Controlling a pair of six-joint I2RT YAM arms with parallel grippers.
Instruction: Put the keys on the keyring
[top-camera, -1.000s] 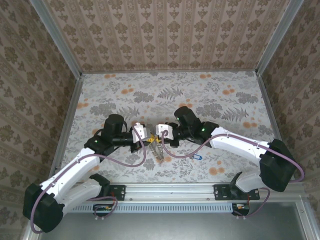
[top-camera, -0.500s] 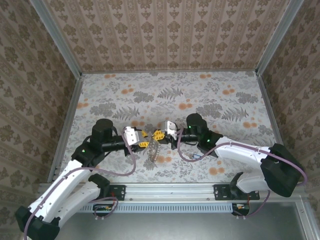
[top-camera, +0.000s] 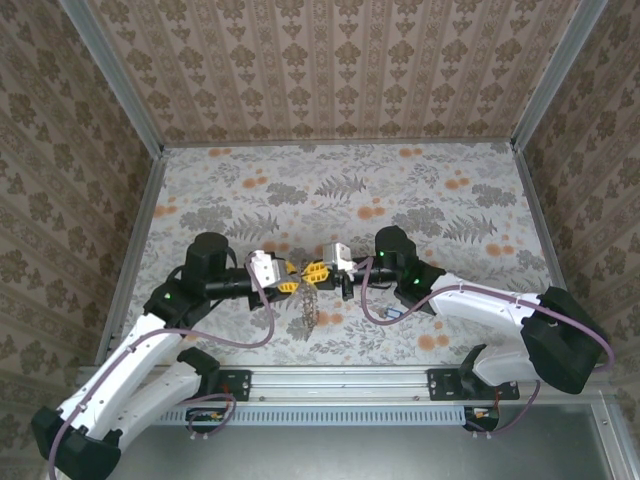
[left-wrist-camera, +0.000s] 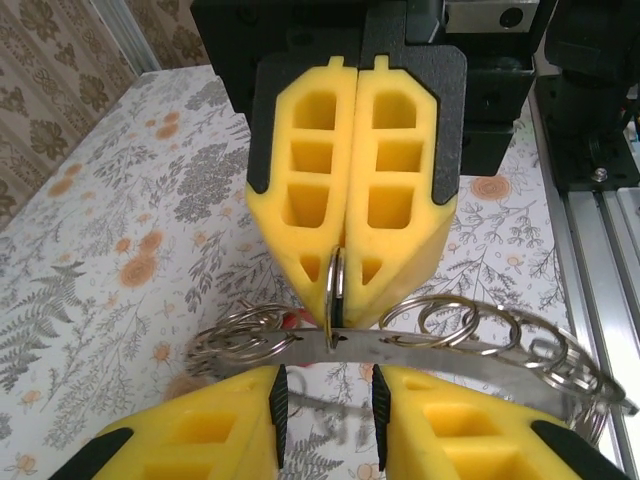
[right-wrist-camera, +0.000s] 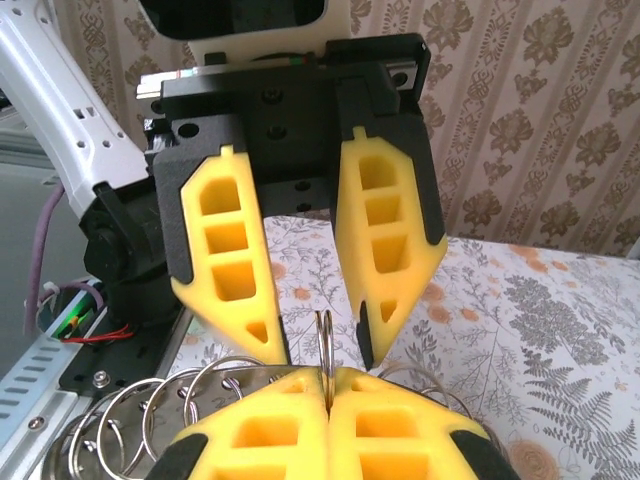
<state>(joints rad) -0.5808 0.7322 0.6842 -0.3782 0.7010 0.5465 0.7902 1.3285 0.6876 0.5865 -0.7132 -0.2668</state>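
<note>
Above the table (top-camera: 420, 190), the left gripper (top-camera: 289, 278) lies at 9 o'clock of the right gripper (top-camera: 315, 270), tips facing. A small ring (left-wrist-camera: 335, 288) stands pinched in the right tips, between the left's spread fingers (right-wrist-camera: 385, 240); the keyring (left-wrist-camera: 450, 348) runs beneath, hanging toward 6 o'clock. A key (top-camera: 392, 314) lies at 4 o'clock, under the right arm

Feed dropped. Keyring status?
Left gripper open. Right gripper shut on small silver split ring. Large grey flat metal keyring just under its tips. Other split rings crowd it.
</note>
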